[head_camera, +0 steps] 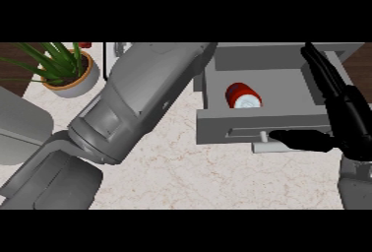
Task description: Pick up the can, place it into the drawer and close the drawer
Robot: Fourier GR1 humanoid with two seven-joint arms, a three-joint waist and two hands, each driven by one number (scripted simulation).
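The grey drawer (218, 93) stands open at the upper right of the counter. A red can (243, 96) with a pale end lies on its side inside it, apart from the walls. My right hand (352, 128) is open at the drawer's right side: straight fingers (323, 69) reach up along the right wall, and the thumb (301, 139) points left across the drawer's front panel (240, 123), just above the small handle (266, 145). My left forearm (138, 103) slants from the lower left up to the top middle; its hand is out of sight.
A potted green plant (69, 69) stands at the upper left on the marbled counter (210, 177). A grey rounded shape (18, 128) sits at the left edge. The left forearm covers much of the counter's left half.
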